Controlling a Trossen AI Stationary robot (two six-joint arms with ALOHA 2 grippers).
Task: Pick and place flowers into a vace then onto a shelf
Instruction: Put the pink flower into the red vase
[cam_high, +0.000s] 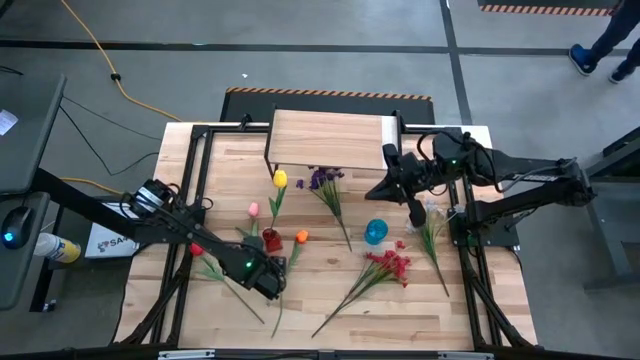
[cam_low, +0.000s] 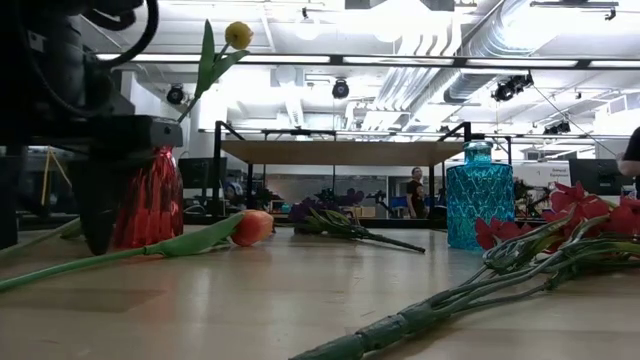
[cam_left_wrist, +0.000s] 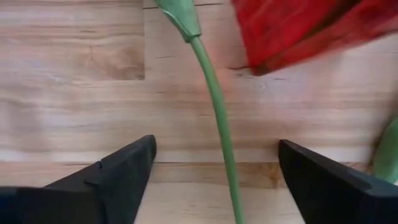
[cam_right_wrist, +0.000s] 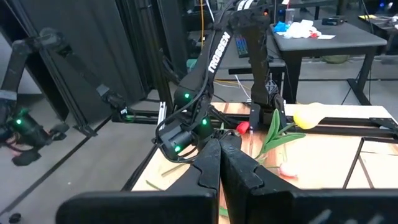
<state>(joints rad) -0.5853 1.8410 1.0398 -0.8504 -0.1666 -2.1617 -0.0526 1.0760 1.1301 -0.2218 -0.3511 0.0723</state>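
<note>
- The left gripper (cam_high: 268, 283) sits low over the near-left part of the tabletop (cam_high: 420, 310); in its own wrist view its two dark fingers (cam_left_wrist: 118, 174) are spread wide and released, with a green stem (cam_left_wrist: 217, 124) running along the wood between them, touching neither
- Just beyond that gripper stands a red vase (cam_high: 271, 240), seen in the low view as a ribbed red vessel (cam_low: 150, 200) beside the dark arm; a yellow tulip (cam_high: 280, 179) stands in it, its bloom high above the rim (cam_low: 238, 34)
- An orange tulip (cam_high: 301, 237) lies flat on the wood just right of the red vase; its head (cam_low: 252, 227) rests on the table; a pink tulip (cam_high: 254, 209) lies left of the vase
- A red blossom spray (cam_high: 388, 265) lies near the middle-right, its long stems (cam_low: 440, 310) reaching toward the near edge
- A blue vase (cam_high: 376, 232) stands upright near the table's centre, empty as far as I can tell (cam_low: 478, 195)
- A purple spray (cam_high: 322, 180) lies farther back, between the yellow tulip and the blue vase
- A white spray (cam_high: 434, 218) lies at the right side, under the right arm
- The right gripper (cam_high: 414, 208) hangs above the table right of the blue vase; its fingers (cam_right_wrist: 219, 163) are pressed together, clenched on nothing
- The shelf (cam_high: 330, 140) stands at the far edge on black legs; its board is bare (cam_low: 340, 152)
- A person (cam_low: 414, 190) stands in the room behind
</note>
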